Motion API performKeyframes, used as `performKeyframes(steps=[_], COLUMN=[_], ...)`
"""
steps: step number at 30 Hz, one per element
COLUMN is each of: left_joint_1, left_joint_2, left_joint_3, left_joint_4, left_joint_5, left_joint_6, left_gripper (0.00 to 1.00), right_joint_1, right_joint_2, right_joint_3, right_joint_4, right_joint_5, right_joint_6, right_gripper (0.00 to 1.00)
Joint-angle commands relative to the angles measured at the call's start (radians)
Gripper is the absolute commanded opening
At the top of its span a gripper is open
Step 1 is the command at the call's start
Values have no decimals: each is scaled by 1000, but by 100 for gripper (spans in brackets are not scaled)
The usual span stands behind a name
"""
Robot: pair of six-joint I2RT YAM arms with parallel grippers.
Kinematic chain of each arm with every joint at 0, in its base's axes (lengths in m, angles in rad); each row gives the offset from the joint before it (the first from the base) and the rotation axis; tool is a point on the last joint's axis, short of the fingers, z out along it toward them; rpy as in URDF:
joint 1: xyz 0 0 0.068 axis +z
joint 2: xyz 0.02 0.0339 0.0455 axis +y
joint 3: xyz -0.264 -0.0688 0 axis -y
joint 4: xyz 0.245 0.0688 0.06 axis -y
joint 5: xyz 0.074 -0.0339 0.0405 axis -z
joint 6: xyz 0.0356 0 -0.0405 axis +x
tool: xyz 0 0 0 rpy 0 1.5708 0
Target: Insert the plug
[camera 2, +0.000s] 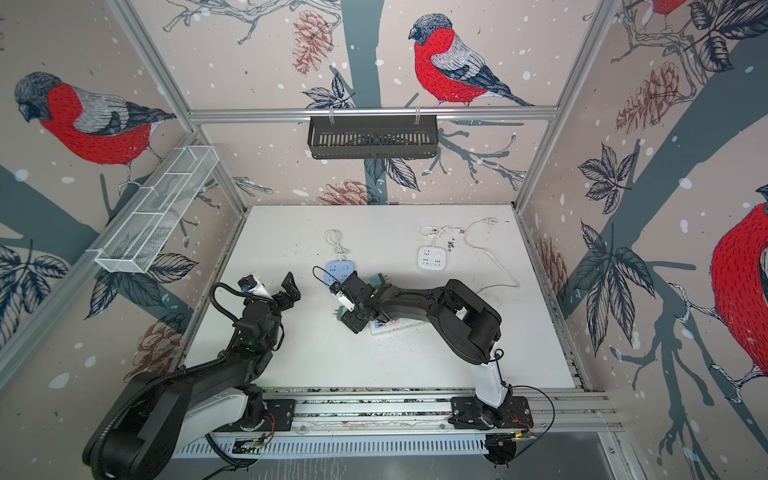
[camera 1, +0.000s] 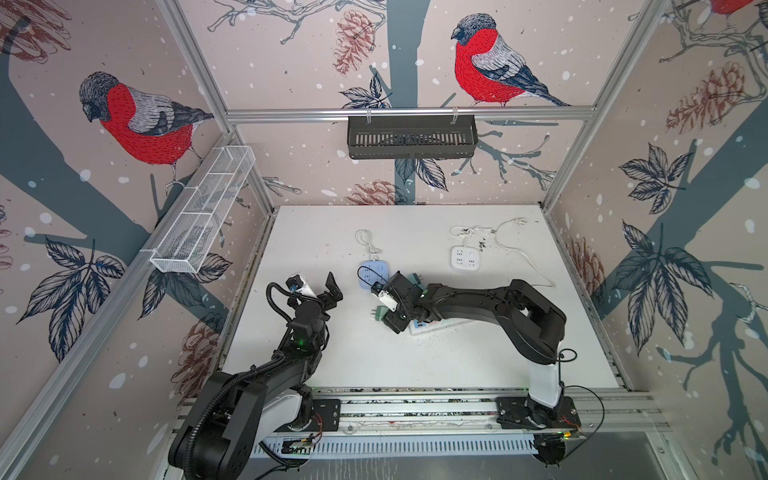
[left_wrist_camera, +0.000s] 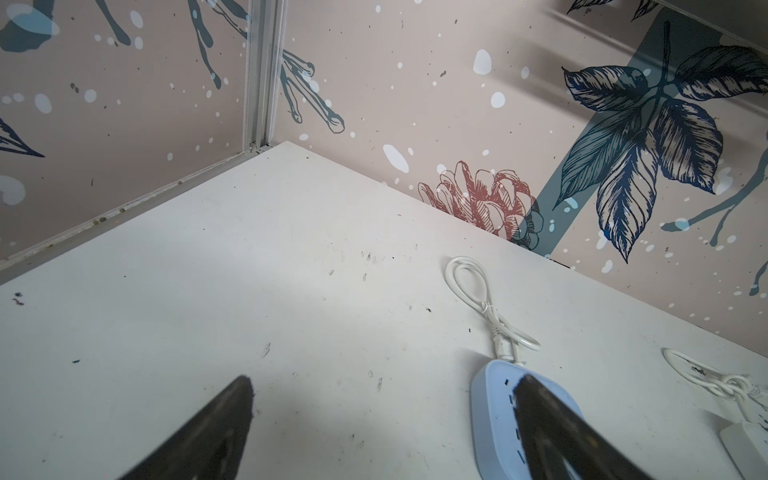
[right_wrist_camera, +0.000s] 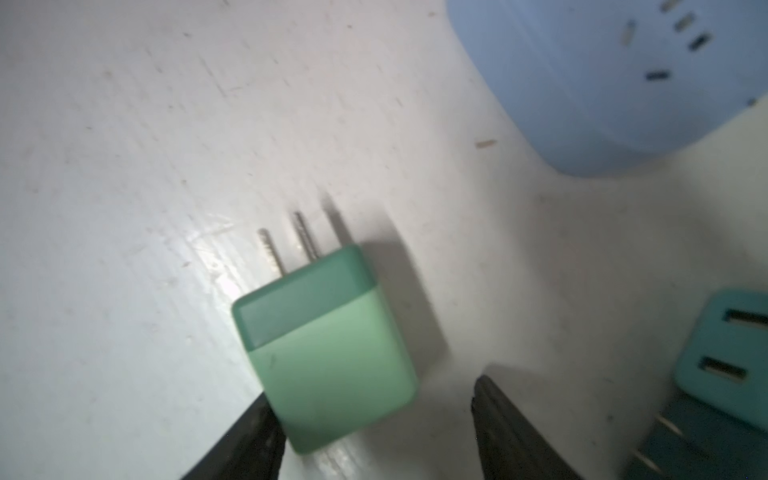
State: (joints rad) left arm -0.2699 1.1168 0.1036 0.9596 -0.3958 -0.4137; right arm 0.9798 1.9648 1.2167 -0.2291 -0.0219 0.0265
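A light green plug (right_wrist_camera: 324, 357) lies on the white table (right_wrist_camera: 124, 166), prongs pointing away from my right gripper (right_wrist_camera: 374, 395). It sits between the open jaws, against one finger (right_wrist_camera: 253, 436); the other finger (right_wrist_camera: 511, 432) stands apart from it. In both top views the plug (camera 1: 377, 312) (camera 2: 340, 312) shows beside my right gripper (camera 1: 392, 305) (camera 2: 353, 303). A light blue power strip (camera 1: 374, 274) (camera 2: 338, 272) (right_wrist_camera: 623, 83) lies just beyond. My left gripper (camera 1: 334, 293) (left_wrist_camera: 384, 419) hangs open and empty, left of the blue strip (left_wrist_camera: 494, 415).
A second, teal plug (camera 1: 415, 279) (right_wrist_camera: 723, 353) lies by the right gripper's other side. A white power strip (camera 1: 464, 256) with loose cord lies at the back right. Another pale strip (camera 1: 428, 326) lies partly under the right arm. Wall baskets (camera 1: 411, 137) hang above.
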Motion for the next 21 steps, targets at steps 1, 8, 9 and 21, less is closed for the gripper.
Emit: performKeyframes(steps=[1,8,9,21], left_joint_1=[2,3,3,3], left_joint_2=[-3,-2,-1,3], left_joint_3=[-2,-2,-2,0], left_joint_4=[63,66,67,69], left_joint_5=[-19,-18,-17,-14], left_joint_6=[-10,-11,-9,-8], left_gripper=[97,97,97,97], right_joint_1=[-14,-71,-78,-101], right_joint_2=[-7,-9,-6,45], right_joint_3=[-12,-27,-26,31], right_joint_4=[-2,61,70,144], right_joint_5=[21,26,22,5], right_joint_6=[12,58,66,125], right_gripper=[70,70,70,71])
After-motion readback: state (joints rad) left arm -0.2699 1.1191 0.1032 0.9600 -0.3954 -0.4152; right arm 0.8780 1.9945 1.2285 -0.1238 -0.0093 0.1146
